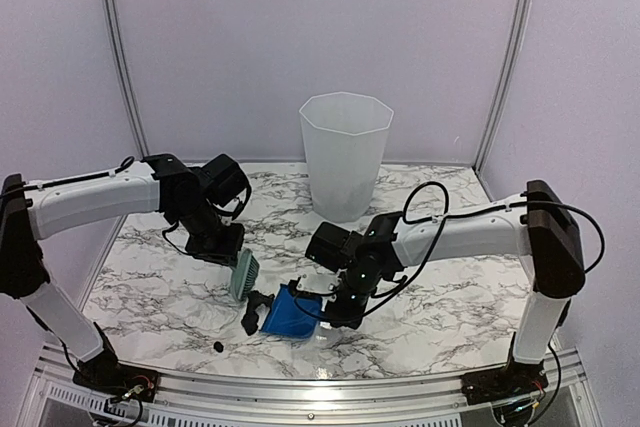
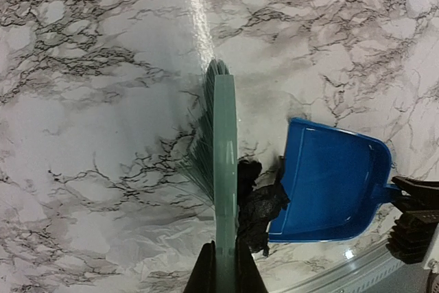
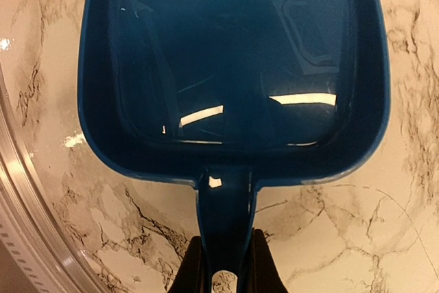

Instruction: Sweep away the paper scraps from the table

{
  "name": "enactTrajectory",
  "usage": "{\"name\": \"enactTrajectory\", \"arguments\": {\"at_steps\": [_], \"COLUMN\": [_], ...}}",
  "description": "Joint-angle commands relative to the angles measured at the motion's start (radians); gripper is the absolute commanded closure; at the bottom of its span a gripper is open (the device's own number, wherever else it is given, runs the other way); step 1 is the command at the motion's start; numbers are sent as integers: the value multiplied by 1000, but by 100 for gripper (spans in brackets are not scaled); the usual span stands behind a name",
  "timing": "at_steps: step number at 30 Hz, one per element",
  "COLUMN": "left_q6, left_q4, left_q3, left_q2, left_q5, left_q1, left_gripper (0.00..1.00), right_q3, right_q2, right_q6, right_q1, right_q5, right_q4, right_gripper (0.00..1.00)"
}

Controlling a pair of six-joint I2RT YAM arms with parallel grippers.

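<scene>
My left gripper (image 1: 228, 247) (image 2: 224, 269) is shut on the handle of a pale green hand brush (image 1: 243, 277) (image 2: 225, 142) whose bristles rest on the marble table (image 1: 450, 307) (image 2: 103, 66). Black paper scraps (image 1: 255, 309) (image 2: 259, 207) lie bunched between the brush and the open mouth of a blue dustpan (image 1: 288, 315) (image 2: 336, 183) (image 3: 233, 66). My right gripper (image 1: 335, 312) (image 3: 226, 265) is shut on the dustpan's handle. The pan's inside shows no scraps in the right wrist view. One small black scrap (image 1: 218, 347) lies apart, near the front left.
A tall translucent white bin (image 1: 345, 152) stands at the back centre of the table. The metal front edge (image 1: 300, 387) (image 3: 27, 238) runs close to the dustpan. White walls enclose the back and sides.
</scene>
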Motion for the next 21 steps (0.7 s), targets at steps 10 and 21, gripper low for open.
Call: {"name": "enactTrajectory", "arguments": {"at_steps": [10,21], "left_q6": [-108,-189], "left_q4": [8,2], "left_q3": [107,125], "left_q2": [66,-50], "left_q5": [144,89], "left_q1": [-56,-50], "left_gripper": [100,100], "right_q3": [45,10], "right_q2": [44,24], "right_q6": [18,34], "right_q1": [8,9], "right_q5": [7,14], "right_q4": [-7,14], "right_gripper": [100,100]}}
